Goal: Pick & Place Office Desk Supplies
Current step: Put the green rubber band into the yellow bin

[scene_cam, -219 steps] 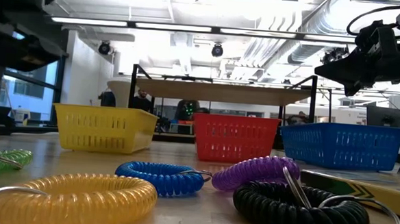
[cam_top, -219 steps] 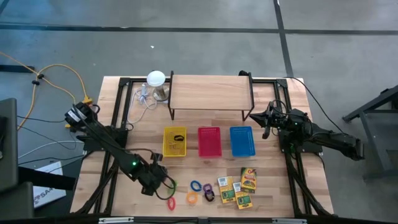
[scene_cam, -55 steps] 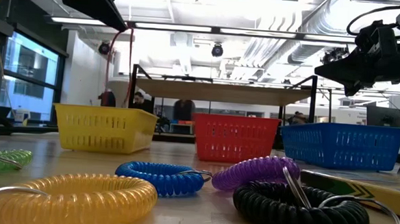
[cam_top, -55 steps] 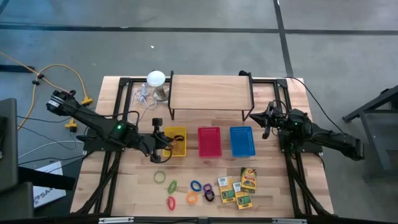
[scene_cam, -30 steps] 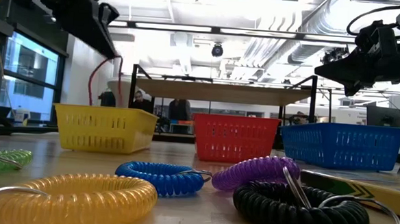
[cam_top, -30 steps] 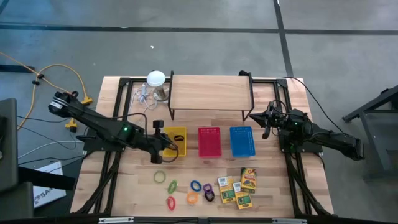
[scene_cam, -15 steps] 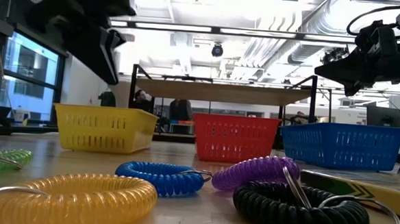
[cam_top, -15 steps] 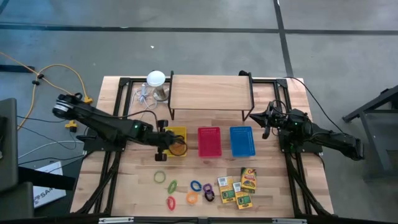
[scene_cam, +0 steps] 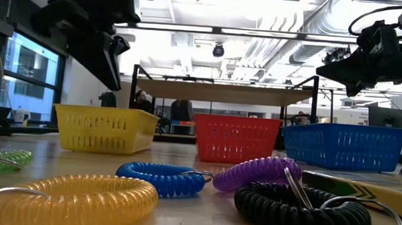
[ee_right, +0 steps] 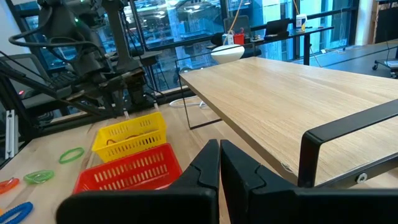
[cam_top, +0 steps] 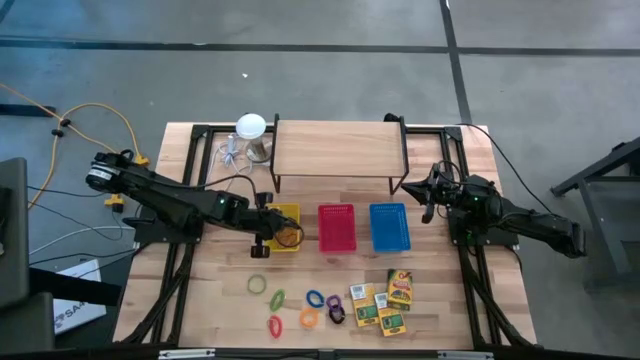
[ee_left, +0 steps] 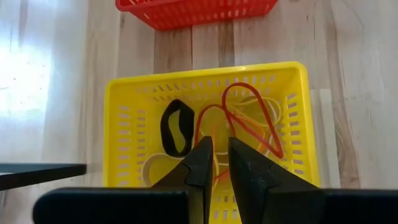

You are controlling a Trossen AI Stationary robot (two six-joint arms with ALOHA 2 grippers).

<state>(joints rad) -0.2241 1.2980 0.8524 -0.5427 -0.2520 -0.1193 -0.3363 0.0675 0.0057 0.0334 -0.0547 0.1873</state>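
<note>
Rubber bands, orange/red [ee_left: 249, 121]: lay loose in yellow basket [cam_top: 282, 227], tangled w/ pale yellow bands and one black band [ee_left: 176, 127]; released, not gripped.

Left gripper [ee_left: 214, 163]: hung directly above yellow basket; jaws narrowly apart, holding nothing. Seen in low view as dark mass above basket [scene_cam: 88, 34].

Yellow basket: leftmost of 3 in a row at bench centre; red basket [cam_top: 336, 227] beside it, blue basket [cam_top: 389, 226] beyond that.

Remaining supplies, on bench [cam_top: 500, 310] nearer front edge:
- green bands [cam_top: 258, 284], 2 pcs, left of group
- red-orange band [cam_top: 275, 326], frontmost
- coil rings: orange-yellow [cam_top: 308, 318], blue [cam_top: 315, 299], purple [cam_top: 333, 301], black [cam_top: 337, 315], clustered close together
- yellow-and-green card boxes [cam_top: 383, 300], several, touching or overlapping, just right of rings

Right gripper [cam_top: 428, 197]: idle at right side of bench, raised, next to blue basket and shelf leg; jaws closed, nothing betw. them [ee_right: 219, 163].

Other: wooden riser shelf [cam_top: 338, 148] on black legs behind baskets; white round-topped object w/ cable [cam_top: 250, 128] at back left of shelf.
</note>
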